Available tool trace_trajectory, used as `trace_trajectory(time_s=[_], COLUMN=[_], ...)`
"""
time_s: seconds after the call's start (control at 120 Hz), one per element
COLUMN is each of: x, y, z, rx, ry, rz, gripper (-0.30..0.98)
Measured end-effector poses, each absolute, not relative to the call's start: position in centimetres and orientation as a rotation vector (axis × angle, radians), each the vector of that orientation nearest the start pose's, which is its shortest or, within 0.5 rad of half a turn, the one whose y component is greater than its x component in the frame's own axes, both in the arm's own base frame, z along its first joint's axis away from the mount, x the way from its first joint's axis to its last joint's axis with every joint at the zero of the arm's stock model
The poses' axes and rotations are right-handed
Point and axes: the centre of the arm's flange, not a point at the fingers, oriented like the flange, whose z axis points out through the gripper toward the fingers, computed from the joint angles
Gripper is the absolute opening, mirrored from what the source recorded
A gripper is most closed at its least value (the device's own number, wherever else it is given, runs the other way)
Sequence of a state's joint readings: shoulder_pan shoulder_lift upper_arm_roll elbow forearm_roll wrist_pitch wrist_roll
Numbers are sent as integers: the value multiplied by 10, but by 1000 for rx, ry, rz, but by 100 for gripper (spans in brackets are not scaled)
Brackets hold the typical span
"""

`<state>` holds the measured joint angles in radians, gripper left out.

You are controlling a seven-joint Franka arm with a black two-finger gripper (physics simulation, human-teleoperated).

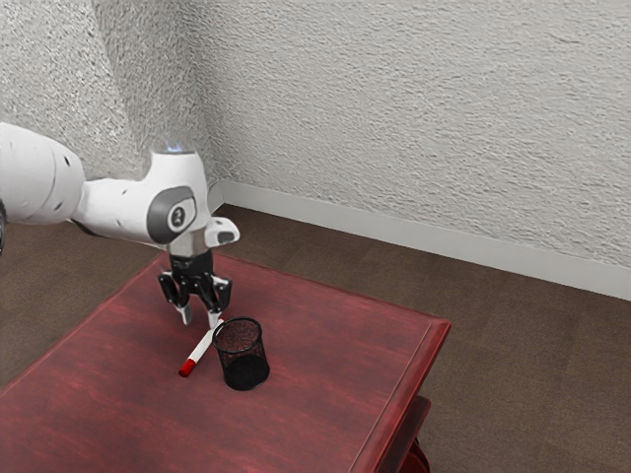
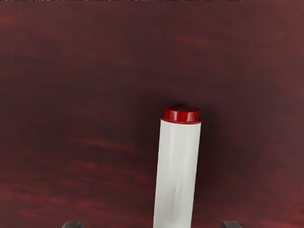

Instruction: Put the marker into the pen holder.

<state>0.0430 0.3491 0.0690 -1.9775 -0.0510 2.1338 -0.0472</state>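
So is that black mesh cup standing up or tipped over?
Upright: the cup sits on its base on the red table, its round rim facing up.

Ext. view: edges crop the arm [image 1: 39, 177] & table [image 1: 306, 305], & the marker [image 1: 201, 349] is partly hid behind a finger of the gripper [image 1: 200, 318] + the holder [image 1: 245, 372] rim. Wrist view: marker's other end is out of frame, fingertips [image 2: 231, 224] cut to slivers, ditto an edge strip [image 2: 142, 0] (too thin to ID).
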Motion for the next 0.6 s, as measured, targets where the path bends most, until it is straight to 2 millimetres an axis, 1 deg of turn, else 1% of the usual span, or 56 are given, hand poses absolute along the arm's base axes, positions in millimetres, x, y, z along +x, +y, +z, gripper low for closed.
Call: trace_trajectory(time_s=[0.108,0.217,0.358,0.6], x=[591,597,598,598], y=[63,57,55,55], z=[271,267,257,249], rx=[-3138,-3143,-3154,-3164], ry=[-279,-248,-243,-229], rz=[286,276,290,303], gripper=[34,34,34,34])
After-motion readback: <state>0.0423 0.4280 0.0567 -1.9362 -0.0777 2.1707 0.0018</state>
